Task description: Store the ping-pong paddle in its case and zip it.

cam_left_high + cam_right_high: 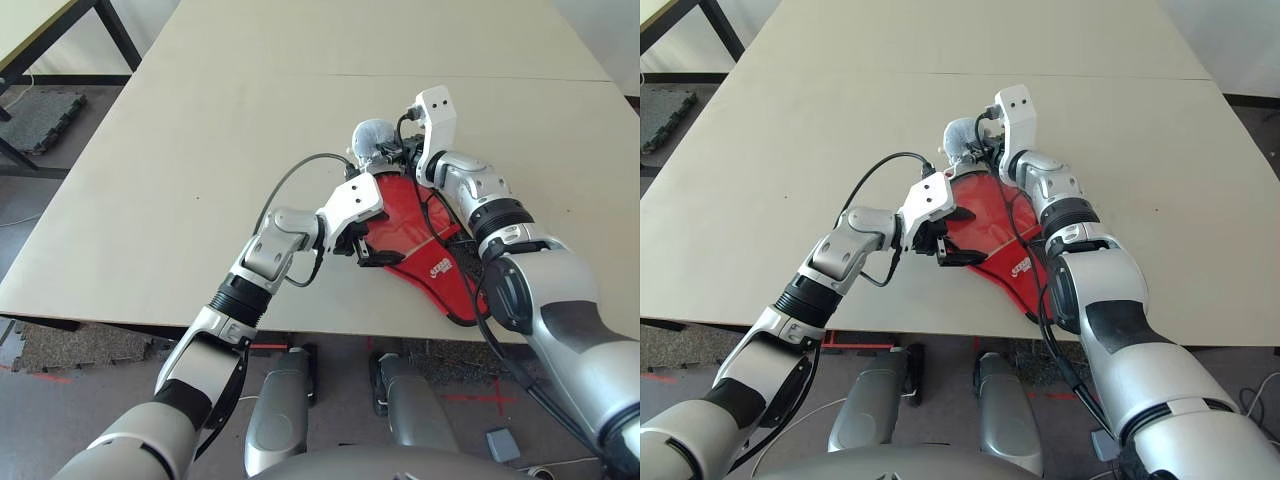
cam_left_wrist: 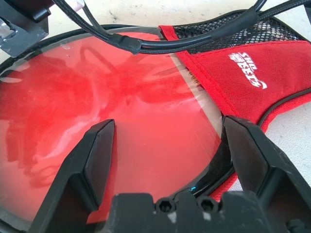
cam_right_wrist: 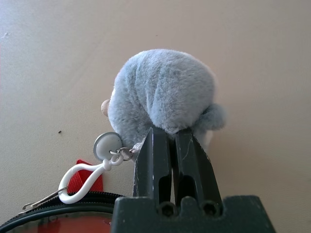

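The right pincer point(image 3: 172, 133) is closed at the grey-blue charm, whether gripping it I cannot tell, with the red case point(image 1: 407, 215) stretching bodyward from it, beneath the left pincer's point(image 2: 170, 121) parted fingers.

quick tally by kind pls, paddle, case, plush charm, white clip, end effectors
paddle, under the clear window: 1
case: 1
plush charm: 1
white clip: 1
end effectors, left end effector and right end effector: 2
total: 6
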Available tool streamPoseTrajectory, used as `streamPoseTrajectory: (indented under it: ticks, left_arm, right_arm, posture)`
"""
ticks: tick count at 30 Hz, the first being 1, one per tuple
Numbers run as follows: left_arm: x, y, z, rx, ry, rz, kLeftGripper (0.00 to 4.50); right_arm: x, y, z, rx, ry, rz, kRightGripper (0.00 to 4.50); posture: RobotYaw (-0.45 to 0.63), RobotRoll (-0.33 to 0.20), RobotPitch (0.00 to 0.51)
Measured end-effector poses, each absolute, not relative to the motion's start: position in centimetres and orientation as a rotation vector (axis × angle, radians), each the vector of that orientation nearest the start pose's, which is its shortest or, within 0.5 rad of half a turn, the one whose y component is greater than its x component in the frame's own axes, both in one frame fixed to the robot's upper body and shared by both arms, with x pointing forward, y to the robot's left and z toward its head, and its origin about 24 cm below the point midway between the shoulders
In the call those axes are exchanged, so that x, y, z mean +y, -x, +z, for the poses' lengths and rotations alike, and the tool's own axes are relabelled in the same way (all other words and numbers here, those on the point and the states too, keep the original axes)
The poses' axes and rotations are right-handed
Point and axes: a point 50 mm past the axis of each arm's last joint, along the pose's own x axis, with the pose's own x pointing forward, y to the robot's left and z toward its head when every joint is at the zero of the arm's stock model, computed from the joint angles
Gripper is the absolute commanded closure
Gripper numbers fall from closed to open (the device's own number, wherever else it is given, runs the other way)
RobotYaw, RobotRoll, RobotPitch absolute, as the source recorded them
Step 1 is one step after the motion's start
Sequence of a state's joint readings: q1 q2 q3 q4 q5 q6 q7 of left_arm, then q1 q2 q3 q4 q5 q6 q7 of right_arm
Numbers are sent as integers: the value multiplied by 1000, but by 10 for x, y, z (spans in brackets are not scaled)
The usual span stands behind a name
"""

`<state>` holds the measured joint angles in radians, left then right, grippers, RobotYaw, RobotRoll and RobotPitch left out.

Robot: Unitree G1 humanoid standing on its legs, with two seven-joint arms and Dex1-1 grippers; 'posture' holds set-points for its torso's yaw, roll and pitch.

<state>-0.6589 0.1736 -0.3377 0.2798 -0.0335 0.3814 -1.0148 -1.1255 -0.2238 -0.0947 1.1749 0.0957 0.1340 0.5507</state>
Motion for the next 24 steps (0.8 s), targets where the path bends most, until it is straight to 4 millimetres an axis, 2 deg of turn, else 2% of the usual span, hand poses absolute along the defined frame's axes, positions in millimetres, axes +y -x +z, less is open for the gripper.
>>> streamPoseTrajectory:
  ticks: [7, 14, 24]
  left_arm:
    - [40, -313, 107, 228, -331, -1359, 0]
    - [33, -309, 105, 219, -340, -1385, 0]
    - [32, -309, 105, 216, -344, -1390, 0]
  right_arm:
    - [-140, -414, 145, 200, 24, 517, 4492]
    - [-170, -415, 152, 185, 51, 418, 4492]
    - [-187, -415, 151, 182, 41, 338, 4492]
  posture:
    - [196, 0, 215]
    - [179, 0, 207]
    - [169, 0, 202]
